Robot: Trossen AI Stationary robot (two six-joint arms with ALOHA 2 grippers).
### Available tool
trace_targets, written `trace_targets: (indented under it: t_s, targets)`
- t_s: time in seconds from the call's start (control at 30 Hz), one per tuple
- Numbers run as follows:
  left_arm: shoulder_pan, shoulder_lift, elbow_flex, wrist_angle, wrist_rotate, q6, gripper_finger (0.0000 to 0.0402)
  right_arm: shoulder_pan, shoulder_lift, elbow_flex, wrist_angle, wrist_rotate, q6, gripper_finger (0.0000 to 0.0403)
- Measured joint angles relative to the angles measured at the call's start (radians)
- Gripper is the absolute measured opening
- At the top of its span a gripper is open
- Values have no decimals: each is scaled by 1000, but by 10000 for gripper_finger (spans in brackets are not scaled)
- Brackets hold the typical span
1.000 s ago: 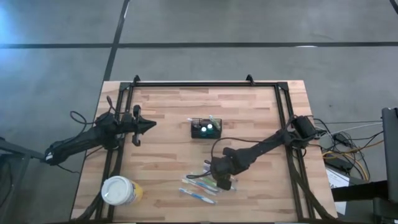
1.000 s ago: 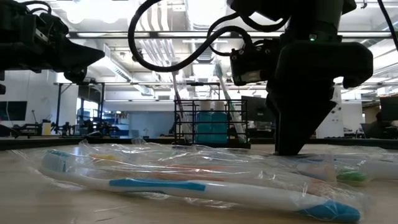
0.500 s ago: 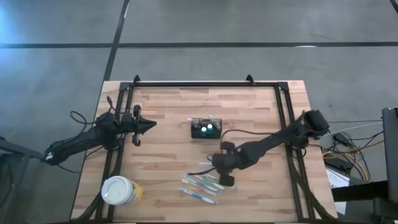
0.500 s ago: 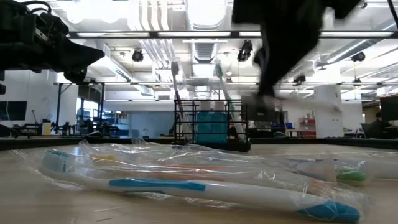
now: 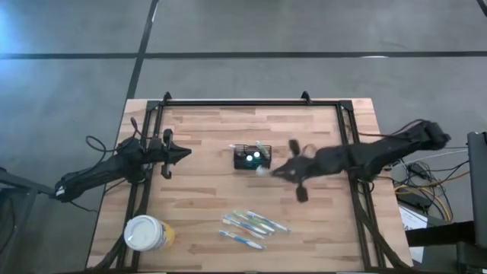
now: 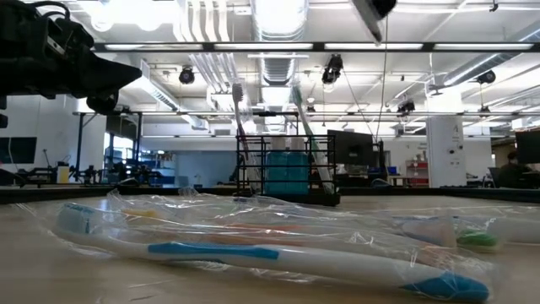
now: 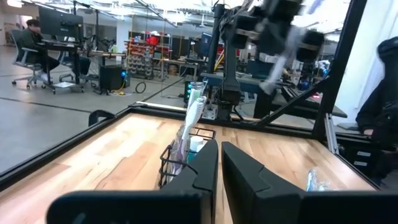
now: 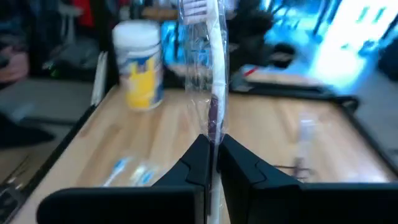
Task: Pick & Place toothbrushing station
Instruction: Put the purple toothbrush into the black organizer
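The toothbrushing station (image 5: pixel 251 157), a small black wire basket with toothbrushes standing in it, sits mid-table; the left wrist view shows it as the basket (image 7: pixel 183 155). My right gripper (image 5: pixel 272 172) hovers just right of it, shut on a clear-wrapped toothbrush (image 8: pixel 211 74). Several more wrapped toothbrushes (image 5: pixel 249 226) lie flat near the table's front. My left gripper (image 5: pixel 185 154) waits shut at the left, pointing level toward the basket. My right gripper pinches the wrapped toothbrush's handle (image 8: pixel 214 134) between its two fingers, through the clear wrapper. The brush runs on beyond the fingertips with its head end (image 8: pixel 198 9) farthest out. It is lifted clear of the table.
A round white-lidded yellow tub (image 5: pixel 144 232) stands at the near left corner. A black frame (image 5: pixel 251 103) runs along the table's far edge and down both sides. Bare wood lies between the basket and the loose toothbrushes.
My right gripper has risen off the pile of toothbrushes near the front with one wrapped toothbrush. It has swung toward the far edge and the basket, tipping from pointing down to nearly level. The other toothbrushes stay on the table.
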Motion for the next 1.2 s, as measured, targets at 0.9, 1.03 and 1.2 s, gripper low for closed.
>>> trace_targets:
  t_s: [0.9,1.03,1.2]
  targets:
    - [0,2,0,-12,-9,119,28,-309,-490,-699,635,-471,-44,18]
    - [0,2,0,-13,-11,116,28,-309,-497,-739,697,-471,-48,18]
    - [0,2,0,-13,-11,114,28,-309,-498,-788,754,-471,-51,18]
